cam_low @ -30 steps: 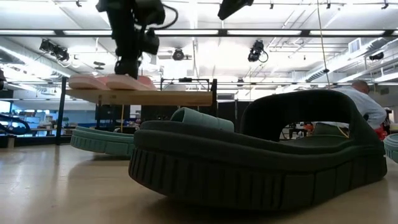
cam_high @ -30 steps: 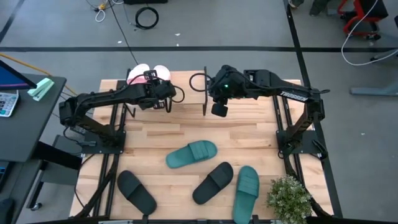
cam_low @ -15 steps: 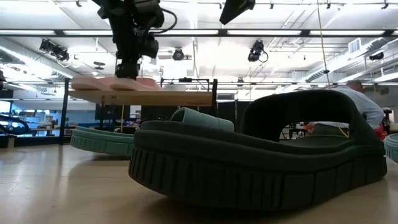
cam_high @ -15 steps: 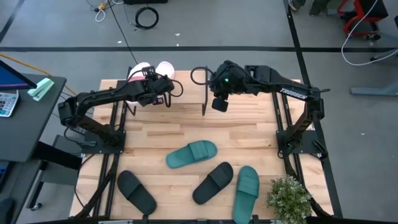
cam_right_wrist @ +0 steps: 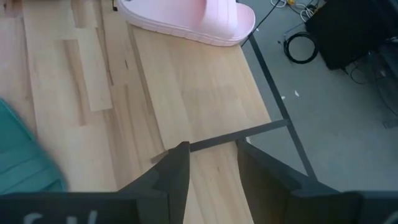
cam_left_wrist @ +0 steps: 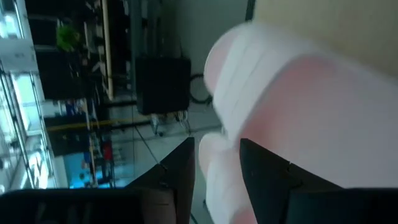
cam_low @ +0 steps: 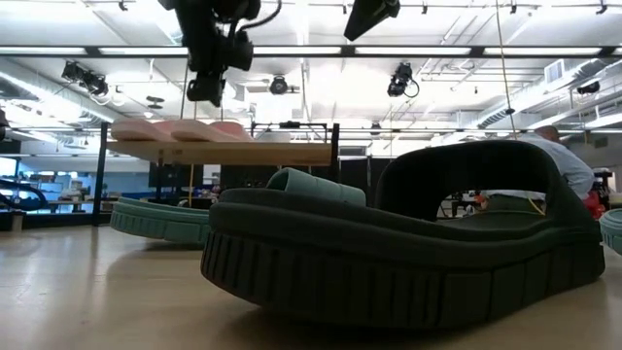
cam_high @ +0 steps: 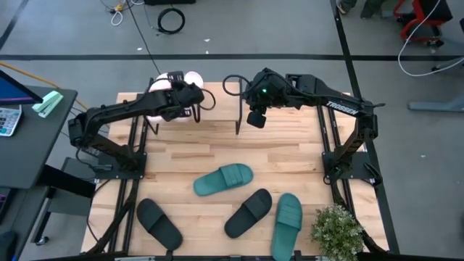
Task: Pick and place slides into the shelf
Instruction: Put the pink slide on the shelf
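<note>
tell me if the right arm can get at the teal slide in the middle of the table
Probably yes: the right gripper hangs open and empty over the shelf, and the teal slide lies uncovered on the table with nothing between them.

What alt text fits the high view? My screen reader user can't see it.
Two pink slides sit on the shelf at the table's far edge, the left gripper and right gripper hovering there; two teal slides and two black slides lie nearer.
</note>
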{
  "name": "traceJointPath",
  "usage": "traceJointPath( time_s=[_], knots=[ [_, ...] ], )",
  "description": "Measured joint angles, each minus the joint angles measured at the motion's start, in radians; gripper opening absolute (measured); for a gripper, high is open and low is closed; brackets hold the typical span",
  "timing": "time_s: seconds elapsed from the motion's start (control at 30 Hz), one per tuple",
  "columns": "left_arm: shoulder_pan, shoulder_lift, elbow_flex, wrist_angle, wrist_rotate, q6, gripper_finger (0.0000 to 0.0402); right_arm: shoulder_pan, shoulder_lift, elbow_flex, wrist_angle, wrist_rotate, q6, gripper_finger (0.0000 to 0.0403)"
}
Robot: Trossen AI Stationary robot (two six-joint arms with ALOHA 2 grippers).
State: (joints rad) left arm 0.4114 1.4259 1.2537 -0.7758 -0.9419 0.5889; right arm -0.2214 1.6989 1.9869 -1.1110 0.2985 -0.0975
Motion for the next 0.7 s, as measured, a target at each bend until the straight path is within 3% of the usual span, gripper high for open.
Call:
traceJointPath(
  time_s=[0.47, 0.7],
  knots=[
    [0.07, 0.007, -0.001, -0.002, 0.185, 0.001, 0.0127, 0.002, 0.0, 0.0, 0.0, 0.0, 0.001, 0.0142],
    [0.069, 0.007, -0.001, -0.011, 0.188, 0.012, 0.0128, 0.002, 0.0, 0.0, 0.0, 0.0, 0.002, 0.0142]
  ],
)
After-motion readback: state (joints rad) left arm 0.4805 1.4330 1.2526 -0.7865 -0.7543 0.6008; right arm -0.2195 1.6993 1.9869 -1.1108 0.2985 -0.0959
